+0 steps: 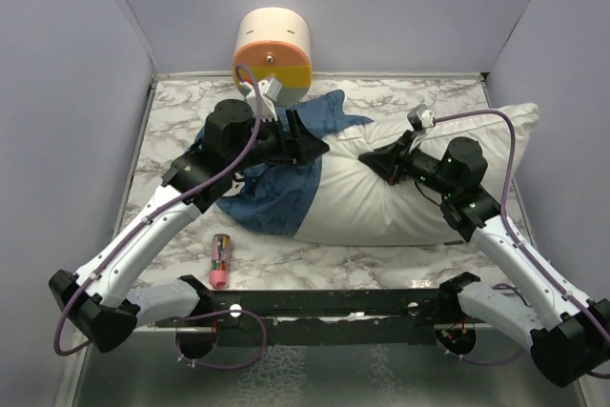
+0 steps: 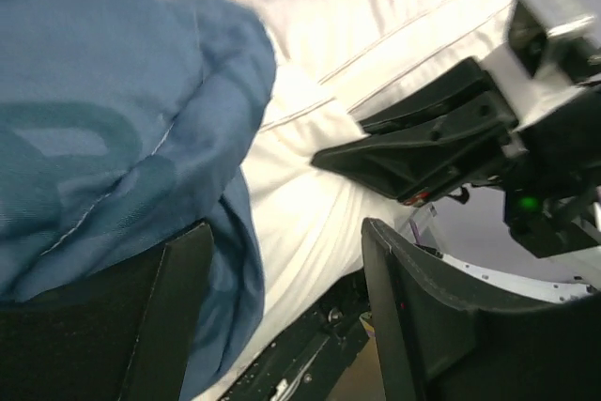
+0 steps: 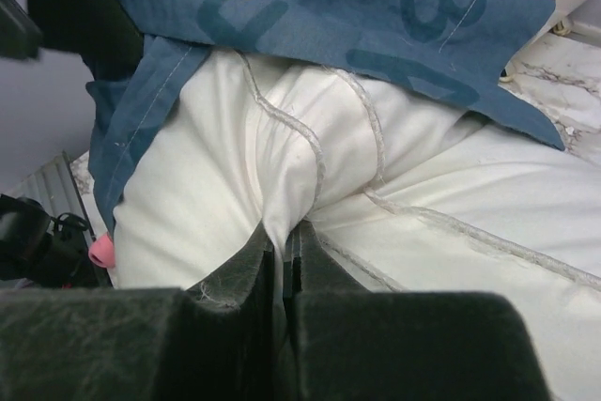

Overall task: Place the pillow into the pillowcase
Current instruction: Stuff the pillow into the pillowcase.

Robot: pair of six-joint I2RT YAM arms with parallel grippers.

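Note:
The white pillow (image 1: 381, 202) lies across the middle of the marble table. Its left end is under the blue printed pillowcase (image 1: 276, 193). My left gripper (image 1: 315, 140) hovers over the pillowcase's right edge, open. In the left wrist view (image 2: 286, 232) blue cloth (image 2: 113, 110) drapes against the left finger, with pillow (image 2: 310, 185) showing in the gap and nothing clamped. My right gripper (image 1: 370, 161) sits on top of the pillow, facing the left one. In the right wrist view it (image 3: 285, 237) is shut on a pinched fold of pillow fabric (image 3: 207, 176), just short of the pillowcase hem (image 3: 319, 7).
A cream-and-orange cylinder (image 1: 274, 50) stands at the back edge behind the left gripper. A red marker with a pink cap (image 1: 220, 260) lies on the table at the front left. Grey walls close in the sides, and a black rail (image 1: 315, 307) runs along the near edge.

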